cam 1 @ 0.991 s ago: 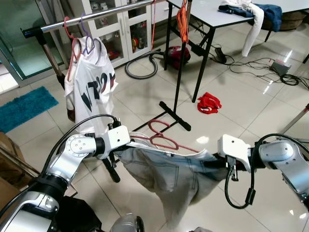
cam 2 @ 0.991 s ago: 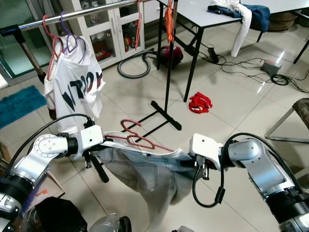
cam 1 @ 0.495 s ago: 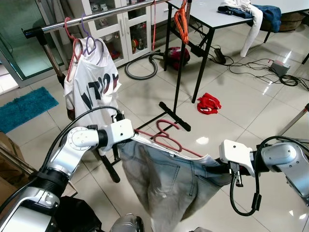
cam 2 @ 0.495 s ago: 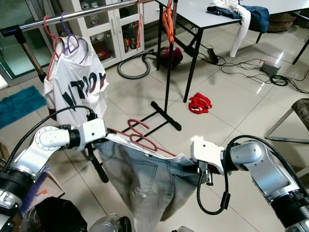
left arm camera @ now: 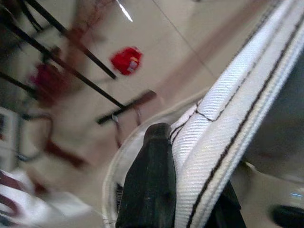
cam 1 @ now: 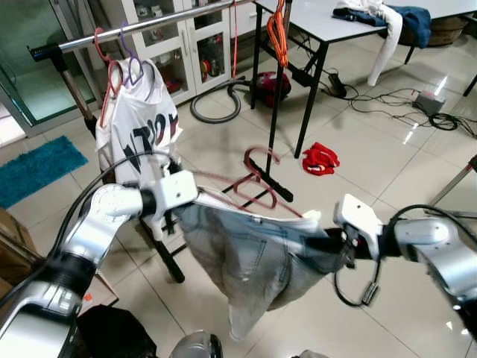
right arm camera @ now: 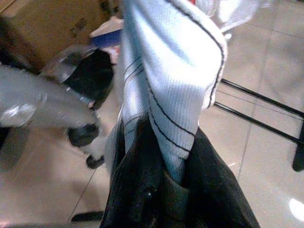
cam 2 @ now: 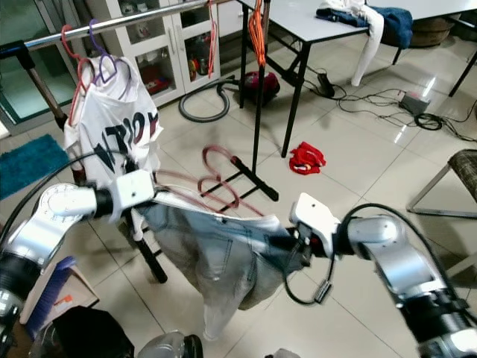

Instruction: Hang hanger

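Observation:
Light grey jeans (cam 1: 246,257) hang stretched between both grippers at waist height, with a pink hanger (cam 1: 257,168) clipped along the waistband, its hook standing up and blurred. My left gripper (cam 1: 194,203) is shut on the waistband's left end, and a black finger (left arm camera: 149,190) presses against the white band (left arm camera: 228,123). My right gripper (cam 1: 326,242) is shut on the right end; its fingers (right arm camera: 137,190) pinch the folded band (right arm camera: 166,95). The silver clothes rail (cam 1: 149,22) runs above at the back left, carrying a white printed shirt (cam 1: 138,123) on hangers.
The rack's black foot (cam 1: 268,179) lies on the tiles just behind the jeans. A red vacuum cleaner (cam 1: 272,83), a red cloth (cam 1: 322,159), cables (cam 1: 425,104) and a white table (cam 1: 320,15) are beyond. Orange hangers (cam 1: 279,30) dangle from the post. A blue rug (cam 1: 37,168) lies left.
The left arm has lifted its end of the jeans slightly. The hanger hook has risen and swung upright, blurred. The head view has shifted slightly.

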`<state>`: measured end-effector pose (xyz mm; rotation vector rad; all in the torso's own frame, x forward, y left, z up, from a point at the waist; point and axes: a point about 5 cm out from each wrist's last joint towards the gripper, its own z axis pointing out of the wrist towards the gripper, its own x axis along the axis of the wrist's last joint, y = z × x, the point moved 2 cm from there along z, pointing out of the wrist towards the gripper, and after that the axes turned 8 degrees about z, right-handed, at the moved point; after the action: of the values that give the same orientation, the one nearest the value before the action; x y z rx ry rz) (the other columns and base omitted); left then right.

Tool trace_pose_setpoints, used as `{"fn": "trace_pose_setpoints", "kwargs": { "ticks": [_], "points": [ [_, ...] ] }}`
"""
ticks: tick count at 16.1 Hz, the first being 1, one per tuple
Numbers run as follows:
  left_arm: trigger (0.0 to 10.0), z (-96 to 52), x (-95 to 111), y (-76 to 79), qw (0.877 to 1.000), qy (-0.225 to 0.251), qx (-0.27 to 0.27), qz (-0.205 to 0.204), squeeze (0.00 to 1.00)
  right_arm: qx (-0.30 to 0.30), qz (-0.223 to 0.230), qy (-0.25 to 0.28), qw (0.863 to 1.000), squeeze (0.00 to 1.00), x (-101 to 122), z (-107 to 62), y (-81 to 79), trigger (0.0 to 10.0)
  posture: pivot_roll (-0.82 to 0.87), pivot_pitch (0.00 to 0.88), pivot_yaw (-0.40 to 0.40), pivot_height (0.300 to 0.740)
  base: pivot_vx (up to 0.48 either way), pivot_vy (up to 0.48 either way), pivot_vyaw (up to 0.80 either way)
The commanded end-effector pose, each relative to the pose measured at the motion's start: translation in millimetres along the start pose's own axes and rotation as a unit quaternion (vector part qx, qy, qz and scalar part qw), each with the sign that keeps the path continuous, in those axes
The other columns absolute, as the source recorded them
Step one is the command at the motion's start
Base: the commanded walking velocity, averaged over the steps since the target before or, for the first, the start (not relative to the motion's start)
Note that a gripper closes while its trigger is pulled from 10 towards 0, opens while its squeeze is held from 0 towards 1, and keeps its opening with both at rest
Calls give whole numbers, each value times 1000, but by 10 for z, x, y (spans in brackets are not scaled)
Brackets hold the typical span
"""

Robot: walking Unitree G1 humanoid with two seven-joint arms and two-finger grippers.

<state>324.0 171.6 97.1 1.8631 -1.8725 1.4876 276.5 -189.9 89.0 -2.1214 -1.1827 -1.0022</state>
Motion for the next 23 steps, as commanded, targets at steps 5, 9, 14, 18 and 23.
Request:
{"fn": "trace_pose_setpoints", "kwargs": {
  "ticks": [5,9,14,18,23],
  "points": [
    [0,-177,-22,-130,1000,-6,20,-11,0,-22,-10,-68,997,0,-169,-156,68,10000,-65,0,66,740,0,0,0],
    [0,-285,9,-272,999,-14,37,3,0,13,-11,-101,995,0,-299,-176,-36,10000,-63,0,66,740,0,0,0],
    [0,-281,50,-248,1000,-4,29,-3,0,10,1,-76,997,0,-237,-126,-32,10000,-66,0,72,740,0,0,0],
    [0,-314,66,-272,1000,-5,24,-1,0,70,-17,-90,993,0,-194,-167,-156,10000,-64,0,71,740,0,0,0],
    [0,-390,79,-370,999,-12,32,7,0,71,-39,-124,989,0,-233,-202,-95,10000,-61,0,67,740,0,0,0]
  ]
}}
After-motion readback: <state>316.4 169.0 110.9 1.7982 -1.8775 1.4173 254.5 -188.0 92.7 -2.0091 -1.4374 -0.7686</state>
